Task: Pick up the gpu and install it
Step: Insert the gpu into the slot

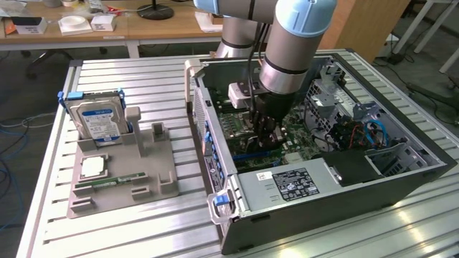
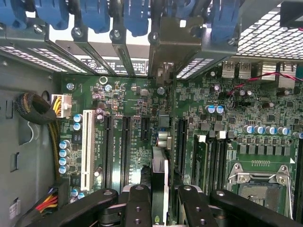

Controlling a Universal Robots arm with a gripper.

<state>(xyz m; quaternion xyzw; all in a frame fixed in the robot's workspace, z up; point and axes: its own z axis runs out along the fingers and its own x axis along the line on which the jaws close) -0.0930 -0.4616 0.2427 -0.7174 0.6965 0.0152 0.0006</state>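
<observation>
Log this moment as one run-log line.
claw: shut on gpu | gpu: edge-on at motherboard expansion slots, inside computer case | seated: cannot tell

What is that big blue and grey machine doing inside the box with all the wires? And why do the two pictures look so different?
That is a robot arm. At its end sits a gripper, a sort of hand with two fingers. One picture comes from a camera out in the room. The other comes from a camera on the arm's wrist, looking past the fingers. The box is an open computer lying on a metal table. The gripper holds the gpu, a flat card seen edge-on, over the green motherboard inside. Beside the computer, a grey holder carries a hard drive and a memory stick.
</observation>
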